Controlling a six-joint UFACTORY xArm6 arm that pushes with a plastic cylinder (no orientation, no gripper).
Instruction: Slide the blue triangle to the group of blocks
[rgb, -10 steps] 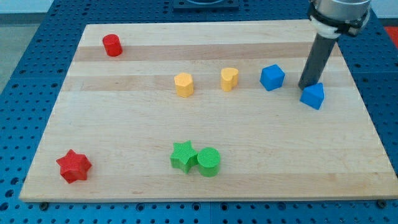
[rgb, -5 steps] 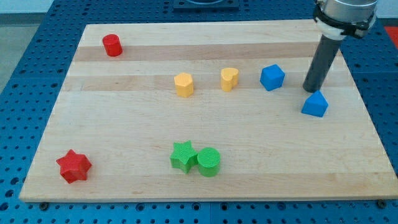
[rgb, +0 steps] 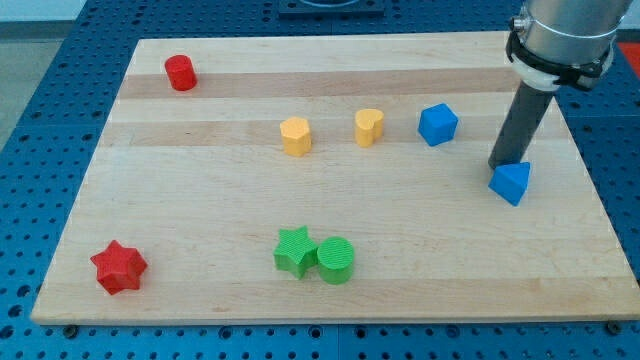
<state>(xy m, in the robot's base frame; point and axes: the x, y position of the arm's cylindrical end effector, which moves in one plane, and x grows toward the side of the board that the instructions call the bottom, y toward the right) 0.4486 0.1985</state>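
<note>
Camera view shows my tip (rgb: 499, 165) at the lower end of the dark rod, on the board's right side, touching or just beside the upper left edge of the blue triangle (rgb: 511, 183). No claw is fitted: the arm ends in the plain rod, so nothing opens or closes. The blue triangle lies near the view's right edge of the wooden board (rgb: 200, 230), about halfway down.

Up and to the left of my tip sits a blue cube-like block (rgb: 438, 124). Further left in the same row stand 2 yellow blocks, a heart (rgb: 369, 127) and a hexagon-like one (rgb: 295, 135). A red cylinder (rgb: 180, 72) is near the top left corner.

Well apart, toward the view's bottom, a green star (rgb: 295, 250) touches a green cylinder (rgb: 336, 260). A red star (rgb: 119, 266) lies at the bottom left.
</note>
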